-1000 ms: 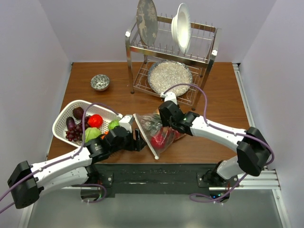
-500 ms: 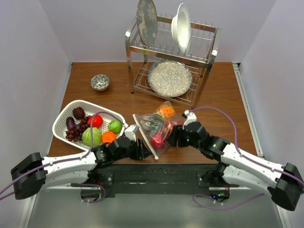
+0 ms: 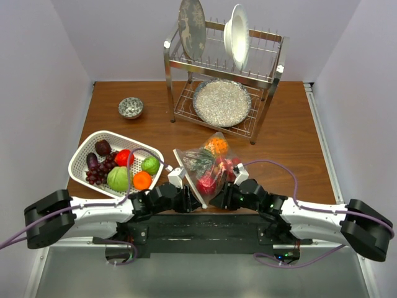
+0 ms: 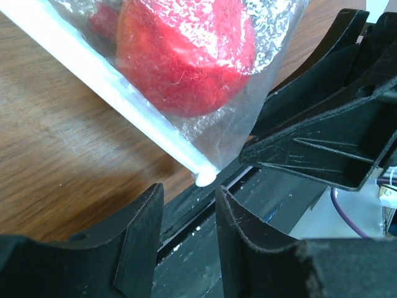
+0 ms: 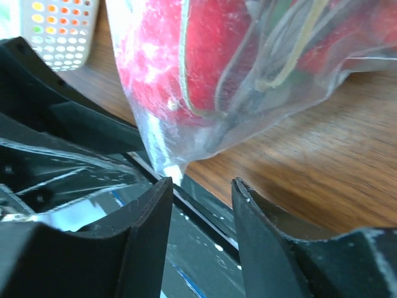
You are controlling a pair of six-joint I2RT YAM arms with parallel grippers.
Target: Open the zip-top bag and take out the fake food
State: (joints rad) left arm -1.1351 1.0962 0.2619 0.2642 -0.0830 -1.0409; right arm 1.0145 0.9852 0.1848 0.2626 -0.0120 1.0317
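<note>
Zip-top bag (image 3: pixel 209 162) holding fake food (image 3: pixel 206 184) lies near the table (image 3: pixel 291 130) front edge, right of the white basket (image 3: pixel 82 155), with the dish rack (image 3: pixel 260 79) behind it.

Left wrist: left gripper (image 4: pixel 188 205) jaws apart and empty, zip strip (image 4: pixel 124 112) end just above.

Right wrist: right gripper (image 5: pixel 200 192) jaws apart and empty, bag corner just above.

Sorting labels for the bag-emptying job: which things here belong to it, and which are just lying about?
Job: zip-top bag; fake food inside it; left tool and right tool, both open at the bag's near corner.
Lying about: white basket of produce; dish rack with plates; small bowl.
</note>
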